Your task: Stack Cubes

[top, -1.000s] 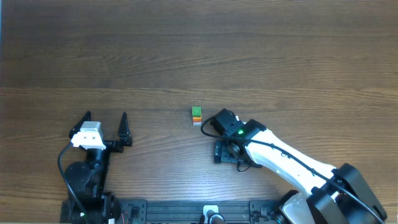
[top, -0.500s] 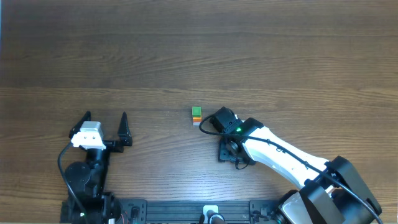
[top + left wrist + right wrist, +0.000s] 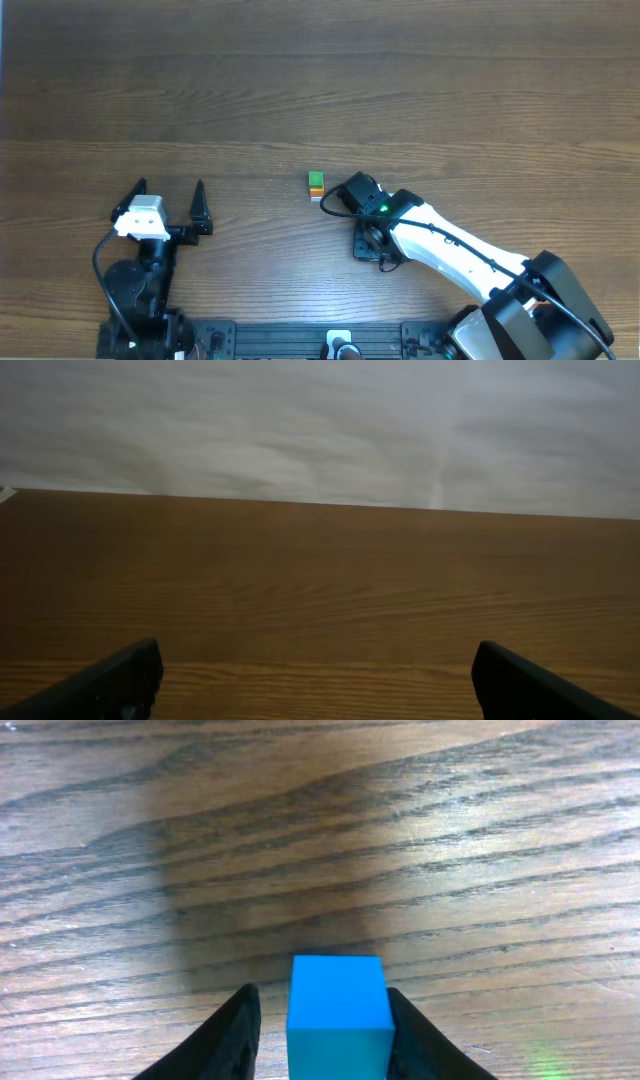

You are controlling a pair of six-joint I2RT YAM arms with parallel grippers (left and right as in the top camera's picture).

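A blue cube [image 3: 338, 998] rests on the wooden table between the fingers of my right gripper [image 3: 322, 1020]. One finger touches its side and a narrow gap shows at the other, so the gripper is open around it. In the top view the right gripper [image 3: 371, 246] points down at the table, a little right of and nearer than a small stack with a green cube [image 3: 316, 180] on top of an orange one [image 3: 316, 192]. My left gripper [image 3: 170, 190] rests open at the left with nothing in it; its spread fingertips [image 3: 125, 678] show in the left wrist view.
The wooden table [image 3: 320, 80] stretches wide and bare behind the stack. Both arm bases and a black rail [image 3: 320, 340] line the near edge.
The right gripper shifted slightly right over the blue cube during the first half second, then stayed put. The left arm and the stack have not moved.
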